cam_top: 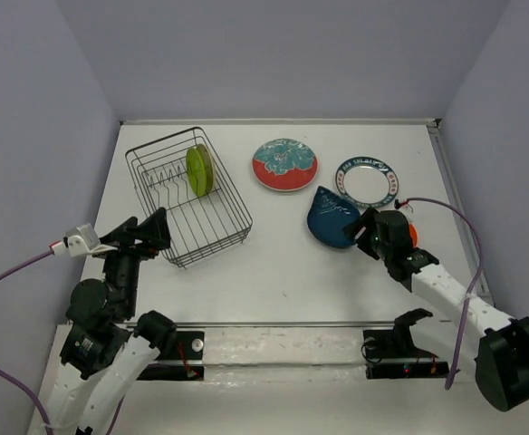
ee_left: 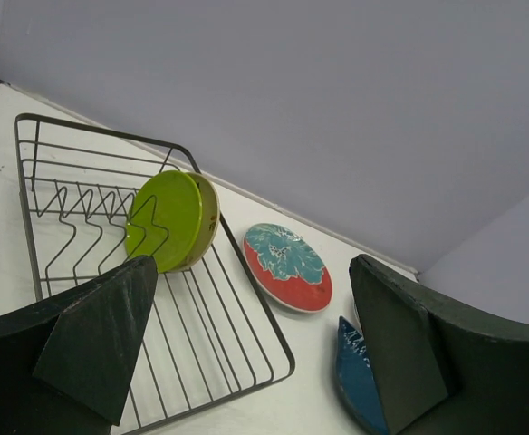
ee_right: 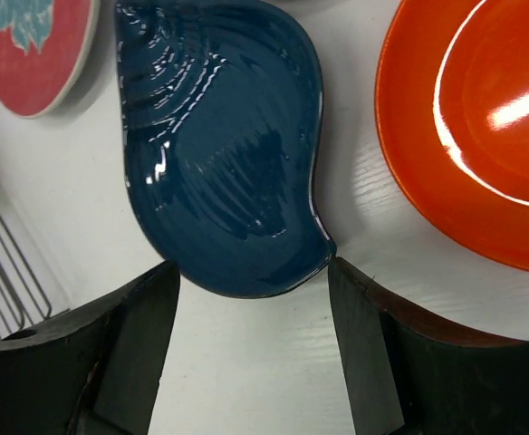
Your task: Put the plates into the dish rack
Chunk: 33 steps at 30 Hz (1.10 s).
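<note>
Count from the top view: one dish rack [cam_top: 212, 220], five plates we can confirm, two grippers.

Rack: one lime green plate [cam_top: 197, 169] stands on edge among the prongs, in the far half. Its rear edge looks thick and duller. We cannot tell if that is a second dish pressed against it.

On the table [cam_top: 274, 272], four plates, all lying flat and all to the right of the rack:
- One red plate with teal floral pattern [cam_top: 284, 164], nearest the rack, level with its far end, clear of the wire.
- One white plate with blue patterned rim [cam_top: 366, 181], further right, apart from the red one.
- One dark blue leaf-shaped dish [cam_top: 330, 217], level with the rack's near end and between the red and white plates but nearer the arms.
- One orange plate [ee_right: 482, 136], furthest from the rack, mostly hidden under the right arm in the top view. The right wrist view shows it just beside the leaf dish, with a thin strip of table between them.

Left gripper [cam_top: 156, 228]: at the rack's near-left corner, fingers [ee_left: 101, 344] spread wide with nothing between them. Its camera looks across the rack at the green plate.

Right gripper [ee_right: 253, 272]: over the leaf dish's near rim, fingers [ee_right: 147, 344] spread, one on each side of that rim. We see no pinch, and we cannot tell if the tips touch the dish.
</note>
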Each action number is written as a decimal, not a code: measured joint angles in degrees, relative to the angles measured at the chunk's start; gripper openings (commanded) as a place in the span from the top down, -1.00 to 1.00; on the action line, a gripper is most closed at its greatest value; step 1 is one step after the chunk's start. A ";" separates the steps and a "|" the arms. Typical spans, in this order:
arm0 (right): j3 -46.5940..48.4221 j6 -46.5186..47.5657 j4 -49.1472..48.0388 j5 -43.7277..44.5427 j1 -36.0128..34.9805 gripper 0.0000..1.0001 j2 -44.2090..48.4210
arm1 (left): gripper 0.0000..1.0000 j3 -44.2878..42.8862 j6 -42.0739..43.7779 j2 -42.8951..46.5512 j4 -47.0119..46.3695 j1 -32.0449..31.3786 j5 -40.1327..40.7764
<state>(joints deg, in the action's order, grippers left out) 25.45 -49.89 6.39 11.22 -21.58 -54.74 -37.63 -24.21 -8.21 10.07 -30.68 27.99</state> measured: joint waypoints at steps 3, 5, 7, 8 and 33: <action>0.72 0.35 -0.37 -1.33 1.49 -0.38 -3.13 | -0.98 0.00 0.13 -0.02 -0.04 0.00 -0.44; 2.01 0.96 -0.57 -1.73 2.05 -0.37 -7.56 | -0.98 0.00 0.17 -0.02 -0.07 0.00 -0.59; 2.67 1.55 -0.87 -2.16 2.29 -0.36 -11.13 | -0.98 0.00 0.17 -0.02 -0.09 0.00 -0.66; 2.91 1.75 -0.96 -2.32 2.45 -0.32 -12.68 | -0.98 0.00 0.20 -0.02 -0.09 0.00 -0.68; 17.38 15.78 10.67 6.75 -16.11 0.86 -11.74 | -0.98 0.63 -1.03 -17.84 -3.96 -0.02 -22.43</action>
<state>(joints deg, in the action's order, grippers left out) 42.83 -34.11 17.06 17.98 -37.69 -66.48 -36.99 -25.23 -26.04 6.11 -30.70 5.56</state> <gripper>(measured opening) 0.132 0.990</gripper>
